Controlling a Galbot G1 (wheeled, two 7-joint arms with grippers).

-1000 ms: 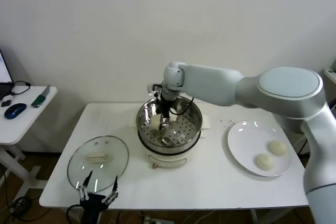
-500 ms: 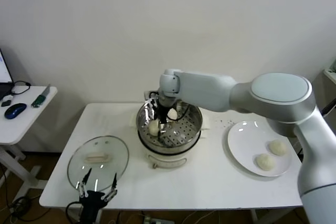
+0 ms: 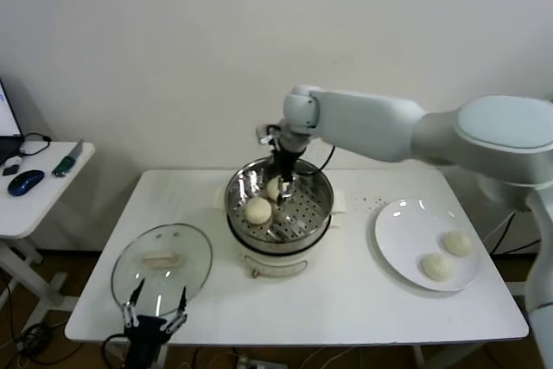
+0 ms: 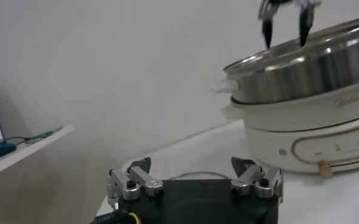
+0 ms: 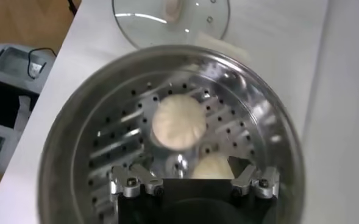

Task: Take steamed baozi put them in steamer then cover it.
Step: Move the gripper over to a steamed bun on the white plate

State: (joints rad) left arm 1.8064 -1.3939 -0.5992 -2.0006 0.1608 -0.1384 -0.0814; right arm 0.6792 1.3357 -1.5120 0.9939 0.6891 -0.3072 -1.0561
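r gripper (image 3: 282,177) hangs over the far side of the steamer (image 3: 321,205), fingers spread & holding nothing, tips down just inside the rim next to a baozi. the r wrist view looks straight down into the steamer (image 5: 81,140): two baozi on the perforated floor, one (image 5: 179,121) out in the open, the other (image 5: 211,165) right under the gripper (image 5: 194,182) between its spread fingers, partly hidden by it. in head view the pair sit touching or nearly so, front bun (image 3: 257,210) and rear bun (image 3: 275,188). two more baozi, (image 3: 457,243) and (image 3: 435,266), lie on the white plate (image 3: 402,231) at the table's (image 3: 346,300) right side, well apart from the steamer. cover (image 3: 162,257) lies flat on the table left of the steamer, handle up (steamer is uncovered). l gripper (image 3: 153,315) sits low at the table's front edge just by the cover, fingers apart, empty; l wrist view shows the same spread (image 4: 194,181), w/ the steamer (image 4: 301,67) on its cream base beyond.
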